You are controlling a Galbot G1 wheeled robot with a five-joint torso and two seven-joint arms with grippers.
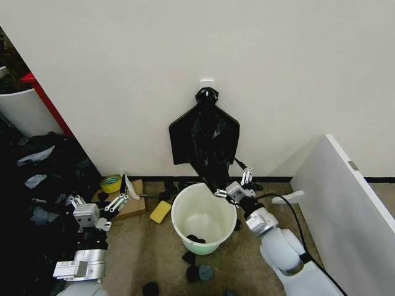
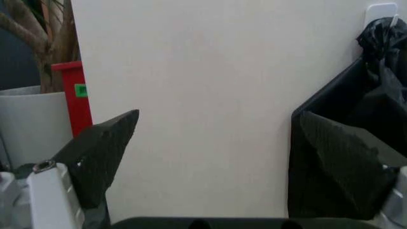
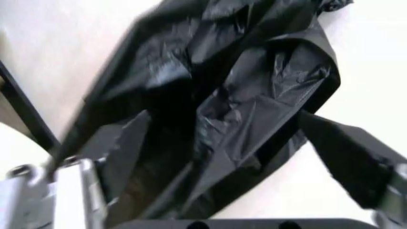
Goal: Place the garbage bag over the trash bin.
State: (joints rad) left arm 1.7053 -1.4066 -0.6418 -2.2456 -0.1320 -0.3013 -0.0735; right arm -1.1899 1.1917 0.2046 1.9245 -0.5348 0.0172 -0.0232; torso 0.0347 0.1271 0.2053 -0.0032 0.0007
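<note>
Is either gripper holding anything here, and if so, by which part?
Nothing is held. The right gripper is open at the lower end of the garbage bag hanging on the wall above the trash bin. The left gripper is open, off to the side.

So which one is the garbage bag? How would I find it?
Look at the big pale wall, at the small white hook in its middle. The garbage bag hangs from it, just above the round cream trash bin. It is black, shiny and crinkly.

The brown carpet floor (image 1: 142, 259) carries the trash bin (image 1: 203, 217), a yellow sponge (image 1: 160, 211), a piece of cardboard with a tape roll (image 1: 111, 183) on it and dark scraps (image 1: 199, 271) near the bin's base.
</note>
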